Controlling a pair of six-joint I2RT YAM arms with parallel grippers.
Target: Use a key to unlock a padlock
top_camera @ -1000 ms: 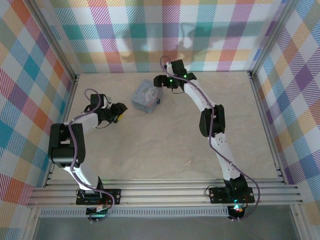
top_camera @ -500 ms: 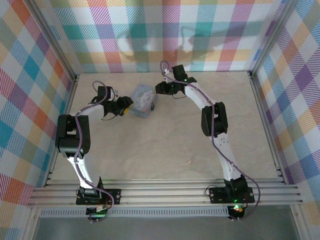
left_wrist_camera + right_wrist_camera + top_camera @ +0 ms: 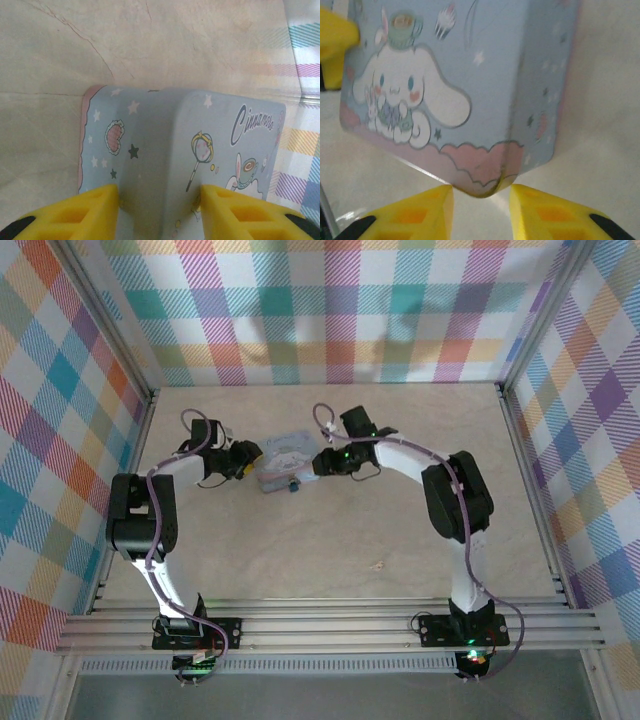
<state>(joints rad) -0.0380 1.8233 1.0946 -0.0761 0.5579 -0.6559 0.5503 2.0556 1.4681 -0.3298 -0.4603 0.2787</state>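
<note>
One closed box (image 3: 283, 458) — left end effector (image 3: 159, 190) parted at corner, right end effector (image 3: 481, 191) parted.

- Table surface (image 3: 300, 550): pale beige with a marble-like pattern and thin dark veins; matte finish.
- Back wall (image 3: 330, 310), left wall (image 3: 50, 440) and right wall (image 3: 600, 420): panels printed in a pastel plaid of teal, orange, purple and yellow on white.
- Metal frame posts (image 3: 112, 335): fitted along the wall corners.
- Slotted aluminium rails (image 3: 330, 625): span the table's near edge.
- Lighting: even and diffuse, with faint soft shadows on the back wall.
</note>
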